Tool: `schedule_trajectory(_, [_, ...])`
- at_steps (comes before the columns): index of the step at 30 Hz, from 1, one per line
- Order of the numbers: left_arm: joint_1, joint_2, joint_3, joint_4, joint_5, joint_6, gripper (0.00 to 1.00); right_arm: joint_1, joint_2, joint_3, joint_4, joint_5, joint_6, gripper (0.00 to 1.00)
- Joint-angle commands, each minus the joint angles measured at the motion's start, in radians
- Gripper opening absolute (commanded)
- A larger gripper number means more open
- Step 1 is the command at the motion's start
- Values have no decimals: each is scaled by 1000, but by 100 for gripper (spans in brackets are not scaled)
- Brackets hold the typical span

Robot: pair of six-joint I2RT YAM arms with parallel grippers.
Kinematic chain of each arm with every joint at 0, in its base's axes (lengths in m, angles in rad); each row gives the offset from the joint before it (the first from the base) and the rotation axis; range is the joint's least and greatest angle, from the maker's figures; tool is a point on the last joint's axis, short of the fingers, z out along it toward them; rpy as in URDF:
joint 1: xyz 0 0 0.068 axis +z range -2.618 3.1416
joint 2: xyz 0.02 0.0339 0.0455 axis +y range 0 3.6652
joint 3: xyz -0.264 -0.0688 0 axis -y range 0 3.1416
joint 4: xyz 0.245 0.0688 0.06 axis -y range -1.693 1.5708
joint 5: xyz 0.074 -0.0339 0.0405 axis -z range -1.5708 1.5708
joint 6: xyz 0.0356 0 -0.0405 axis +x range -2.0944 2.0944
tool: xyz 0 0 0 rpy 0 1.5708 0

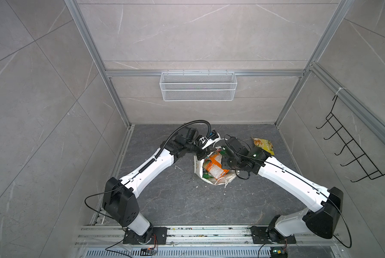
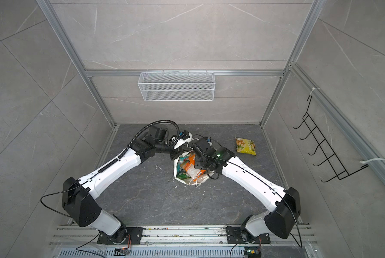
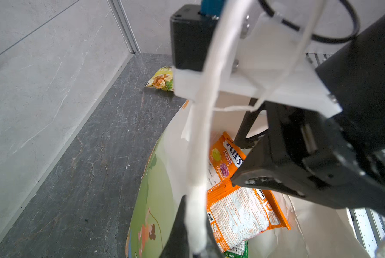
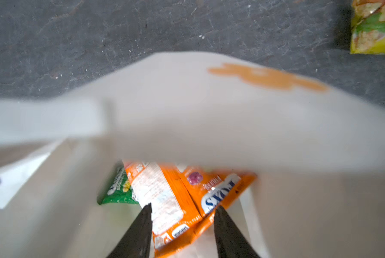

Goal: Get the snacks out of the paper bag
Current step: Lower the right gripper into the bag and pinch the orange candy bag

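The white paper bag (image 1: 197, 166) (image 2: 188, 182) stands mid-table with its mouth upward. My left gripper (image 3: 196, 234) (image 1: 201, 154) is shut on its white cord handle (image 3: 200, 134) at the rim. My right gripper (image 4: 184, 206) (image 1: 224, 164) reaches into the bag (image 4: 187, 111), open, its fingers either side of an orange snack pouch (image 4: 164, 194) (image 3: 238, 214). A second orange "FOX'S" pouch (image 4: 218, 189) (image 3: 226, 156) lies against it, and a green pouch (image 4: 117, 192) sits beneath. One yellow-green snack pouch (image 1: 263, 145) (image 2: 245, 146) lies on the table to the right of the bag.
A white wire mesh basket (image 1: 198, 86) hangs on the back wall. A black wire hook rack (image 1: 354, 152) is fixed to the right wall. Aluminium rails (image 1: 209, 234) run along the front edge of the dark grey table (image 1: 187, 201).
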State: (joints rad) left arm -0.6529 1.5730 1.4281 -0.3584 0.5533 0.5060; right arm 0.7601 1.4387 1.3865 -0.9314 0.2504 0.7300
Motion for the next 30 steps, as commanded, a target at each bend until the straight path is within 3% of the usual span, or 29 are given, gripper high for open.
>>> schedule_trajectory(1, [-14,-24,6,75,50,3,0,6,-19,6,-125,8,49,49])
schedule_trajectory(14, [-14,-19,-4,107,60,-1,0,17,131,100,-253,-46,109,57])
schedule_trajectory(21, [-14,-30,-21,127,60,-2,0,17,139,58,-145,-64,133,56])
schedule_trajectory(30, [-14,-19,-15,132,64,-6,0,17,98,-25,104,-45,149,42])
